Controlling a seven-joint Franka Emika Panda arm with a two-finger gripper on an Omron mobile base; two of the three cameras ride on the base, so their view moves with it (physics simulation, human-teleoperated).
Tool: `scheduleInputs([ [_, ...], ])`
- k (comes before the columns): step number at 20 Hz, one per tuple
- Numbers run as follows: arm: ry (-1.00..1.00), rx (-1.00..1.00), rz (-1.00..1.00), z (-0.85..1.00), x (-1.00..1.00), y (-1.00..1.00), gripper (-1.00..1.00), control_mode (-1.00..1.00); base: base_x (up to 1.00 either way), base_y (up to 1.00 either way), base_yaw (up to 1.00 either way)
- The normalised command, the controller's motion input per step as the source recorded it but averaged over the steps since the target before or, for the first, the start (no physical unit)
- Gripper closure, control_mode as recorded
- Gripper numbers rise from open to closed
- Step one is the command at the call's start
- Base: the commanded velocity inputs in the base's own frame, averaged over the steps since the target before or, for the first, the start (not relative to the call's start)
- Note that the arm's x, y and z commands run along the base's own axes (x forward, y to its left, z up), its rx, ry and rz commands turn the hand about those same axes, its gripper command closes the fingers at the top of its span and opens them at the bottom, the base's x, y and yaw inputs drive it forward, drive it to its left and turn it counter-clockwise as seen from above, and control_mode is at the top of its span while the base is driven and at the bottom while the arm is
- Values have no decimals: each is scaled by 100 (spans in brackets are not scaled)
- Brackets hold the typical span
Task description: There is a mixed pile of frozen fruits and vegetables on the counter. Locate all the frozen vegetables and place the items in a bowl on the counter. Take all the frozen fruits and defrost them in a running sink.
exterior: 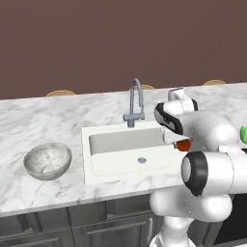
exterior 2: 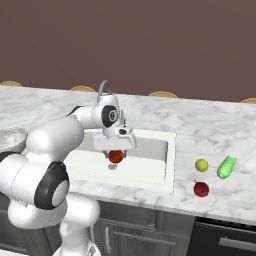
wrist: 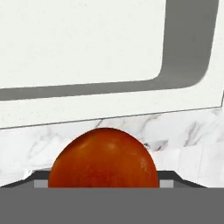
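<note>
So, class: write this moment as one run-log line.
pincer: shut on tomato | position: above sink | bowl: empty | counter: lime, green vegetable, dark red fruit

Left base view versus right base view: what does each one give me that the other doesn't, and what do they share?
Left base alone shows the whole bowl, standing left of the sink, and the faucet's full neck.

Right base alone shows the lime and the dark red piece on the counter right of the sink, and the green item whole.

Both show the sink and the claw holding the tomato over the basin.
</note>
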Motion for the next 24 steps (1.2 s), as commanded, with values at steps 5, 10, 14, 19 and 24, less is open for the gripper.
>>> scheduleInputs([
  [5,8,0,1,-4,3,100,100,-100,0,0,0],
  [10,-1,0,0,0,-8,100,100,-100,0,0,0],
  [14,1,2,0,1,-7,99,100,-100,0,0,0],
  [19,4,11,19,0,0,81,100,-100,0,0,0],
  [24,-2,1,17,19,27,80,100,-100,0,0,0],
])
